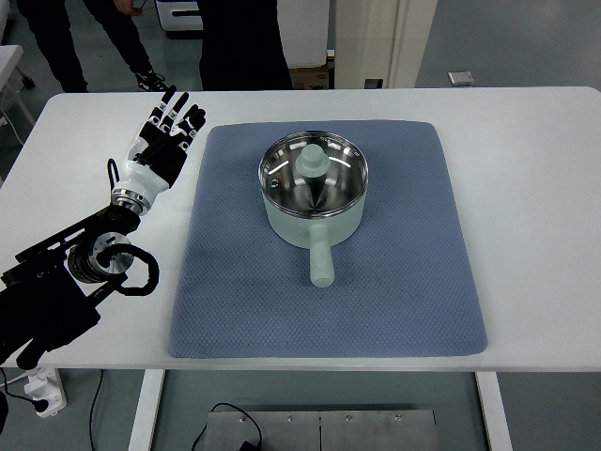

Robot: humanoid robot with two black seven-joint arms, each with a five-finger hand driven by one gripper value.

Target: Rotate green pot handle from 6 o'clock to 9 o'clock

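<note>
A pale green pot [313, 218] with a glass lid and green knob [313, 161] sits on the blue mat [244, 310] near its upper middle. Its handle [321, 262] points straight toward the near edge of the table. My left hand [169, 130] is held above the white table to the left of the mat, fingers spread flat and holding nothing, well apart from the pot. The right arm does not show.
The white table [535, 188] extends around the mat on all sides. Legs of people [239, 42] stand beyond the far edge. A power strip [42, 390] hangs below the near left corner.
</note>
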